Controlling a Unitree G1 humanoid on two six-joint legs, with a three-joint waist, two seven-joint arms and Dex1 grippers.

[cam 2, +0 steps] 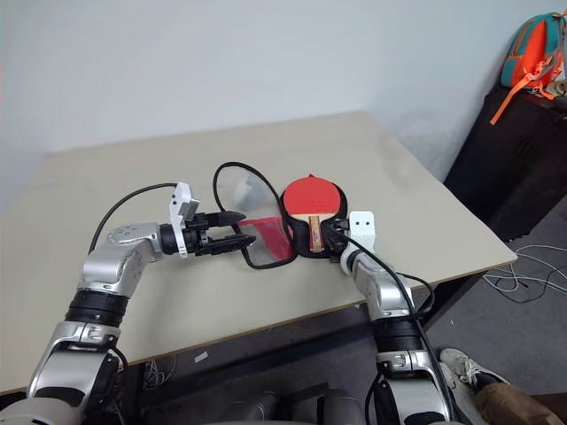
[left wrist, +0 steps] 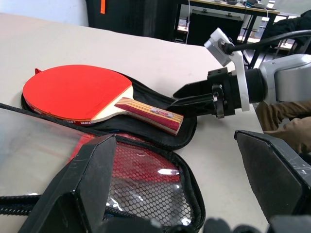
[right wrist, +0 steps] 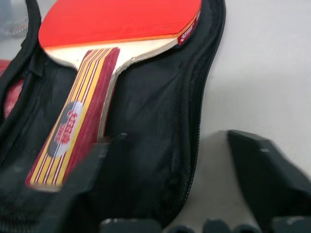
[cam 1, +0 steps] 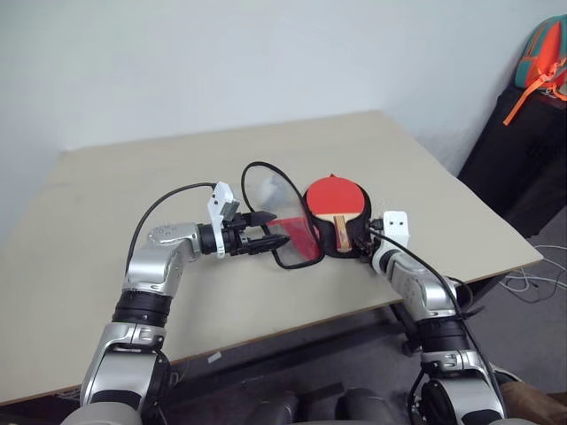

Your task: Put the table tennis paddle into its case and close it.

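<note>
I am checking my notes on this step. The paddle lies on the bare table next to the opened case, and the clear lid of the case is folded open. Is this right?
Not quite. The paddle lies inside the case, on its black half, as the left wrist view shows. The rest holds: the case is open, its clear lid folded open.

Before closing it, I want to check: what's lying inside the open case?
The table tennis paddle lies on the black half of the case, red face up. The lining beneath the blade is covered.

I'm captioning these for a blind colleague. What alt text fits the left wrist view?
A red table tennis paddle lies on the black half of an open case on a beige table. The right pincer sits by the handle, its fingers apart; the case's clear lid lies open in front.
</note>
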